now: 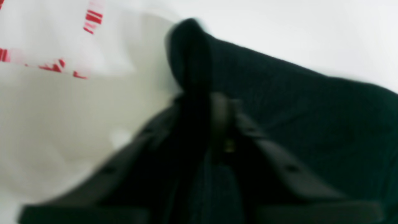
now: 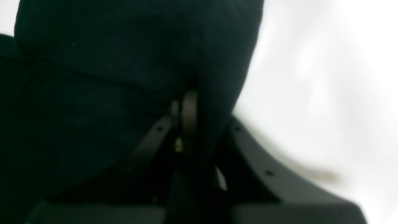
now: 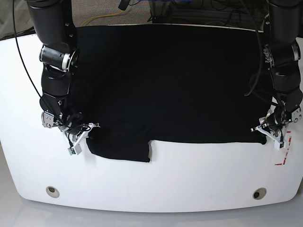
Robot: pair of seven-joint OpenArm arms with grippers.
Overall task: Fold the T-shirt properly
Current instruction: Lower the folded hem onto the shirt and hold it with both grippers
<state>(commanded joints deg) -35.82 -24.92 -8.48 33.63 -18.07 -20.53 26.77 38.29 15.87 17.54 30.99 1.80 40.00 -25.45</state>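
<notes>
The black T-shirt (image 3: 165, 85) lies spread wide over the white table (image 3: 189, 179), its near edge stepped with a lower flap at the left. At the base view's right, my left gripper (image 3: 266, 131) is shut on the shirt's near corner. In the left wrist view its fingers (image 1: 219, 105) pinch a raised fold of the black fabric (image 1: 295, 102). My right gripper (image 3: 88, 132) at the base view's left is shut on the opposite near corner. The right wrist view shows the cloth (image 2: 108, 62) bunched over the closed fingertips (image 2: 189, 105).
A red-striped tape mark (image 3: 284, 158) lies on the table beside the left gripper, also seen as red stripes (image 1: 56, 65) in the left wrist view. Two round holes (image 3: 52, 191) (image 3: 258, 193) sit near the table's front edge. Cables run along the back.
</notes>
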